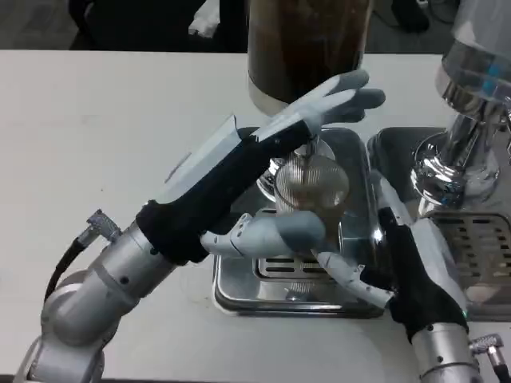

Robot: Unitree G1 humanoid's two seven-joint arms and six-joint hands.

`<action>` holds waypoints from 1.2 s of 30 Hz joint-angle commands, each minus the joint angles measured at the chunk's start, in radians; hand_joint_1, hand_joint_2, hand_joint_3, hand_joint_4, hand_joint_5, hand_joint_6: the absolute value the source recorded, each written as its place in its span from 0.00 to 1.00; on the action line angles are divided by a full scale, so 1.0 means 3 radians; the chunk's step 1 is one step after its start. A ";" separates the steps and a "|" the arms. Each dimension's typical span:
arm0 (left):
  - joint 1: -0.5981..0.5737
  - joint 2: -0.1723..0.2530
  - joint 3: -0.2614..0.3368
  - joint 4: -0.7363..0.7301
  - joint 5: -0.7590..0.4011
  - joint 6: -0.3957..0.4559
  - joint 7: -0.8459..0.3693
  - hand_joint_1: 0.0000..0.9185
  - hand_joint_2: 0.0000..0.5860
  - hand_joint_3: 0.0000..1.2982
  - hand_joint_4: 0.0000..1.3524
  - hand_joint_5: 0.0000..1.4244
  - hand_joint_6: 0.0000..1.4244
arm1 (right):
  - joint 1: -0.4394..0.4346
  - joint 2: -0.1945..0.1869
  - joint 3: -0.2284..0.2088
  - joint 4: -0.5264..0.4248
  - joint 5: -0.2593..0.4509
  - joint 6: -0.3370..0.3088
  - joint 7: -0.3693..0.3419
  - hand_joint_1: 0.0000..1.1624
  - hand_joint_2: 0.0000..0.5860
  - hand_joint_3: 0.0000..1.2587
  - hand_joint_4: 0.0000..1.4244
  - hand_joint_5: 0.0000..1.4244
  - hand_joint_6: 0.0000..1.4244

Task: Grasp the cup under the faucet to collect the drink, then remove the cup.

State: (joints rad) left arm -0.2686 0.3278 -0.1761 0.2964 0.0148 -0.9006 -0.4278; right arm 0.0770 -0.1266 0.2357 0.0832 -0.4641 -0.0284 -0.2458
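A clear ribbed cup (318,187) stands on the steel drip tray (239,297) under the faucet of the dark drink dispenser (307,40), with brownish drink showing in it. My left hand (263,159) reaches across from the left. Its fingers (339,92) lie stretched over the faucet above the cup, and its thumb (279,231) sits low in front of the cup. The faucet itself is mostly hidden beneath this hand. My right hand (411,275) is just right of the cup with fingers apart, its thumb (351,281) pointing at the cup's base, holding nothing.
A chrome second dispenser (467,128) stands at the right on its own tray (489,275), close behind my right hand. Bare white table (104,136) stretches to the left.
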 commanded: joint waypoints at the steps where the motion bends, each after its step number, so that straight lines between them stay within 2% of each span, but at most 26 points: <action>1: 0.0047 0.0035 -0.0057 -0.0006 0.0124 0.0019 -0.0047 0.00 0.21 0.12 0.00 0.11 0.07 | -0.0131 0.0044 -0.0043 0.0139 0.0095 -0.0089 0.0013 0.52 0.39 0.00 0.00 0.00 0.00; 11: 0.0063 0.0071 -0.0037 -0.0028 0.0133 0.0028 -0.0037 0.00 0.21 0.12 0.00 0.11 0.07 | -0.0311 0.0128 -0.0075 0.0443 0.0196 -0.0293 -0.0012 0.53 0.36 0.00 0.00 0.00 0.00; 26: 0.0065 0.0085 -0.0020 -0.0050 0.0148 0.0056 -0.0007 0.00 0.21 0.13 0.00 0.11 0.06 | -0.0523 0.0191 -0.0106 0.0840 0.0354 -0.0605 -0.0014 0.53 0.37 0.00 0.00 0.00 0.00; 36: 0.0101 0.0107 -0.0013 -0.0087 0.0136 0.0077 -0.0008 0.00 0.21 0.13 0.00 0.11 0.06 | -0.0657 0.0286 -0.0150 0.1155 0.0469 -0.0847 -0.0021 0.53 0.37 0.00 0.00 0.00 0.00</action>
State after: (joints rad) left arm -0.2638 0.3463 -0.1715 0.2762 0.0351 -0.8928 -0.4172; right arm -0.1011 -0.0529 0.1991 0.4005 -0.3413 -0.2462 -0.2478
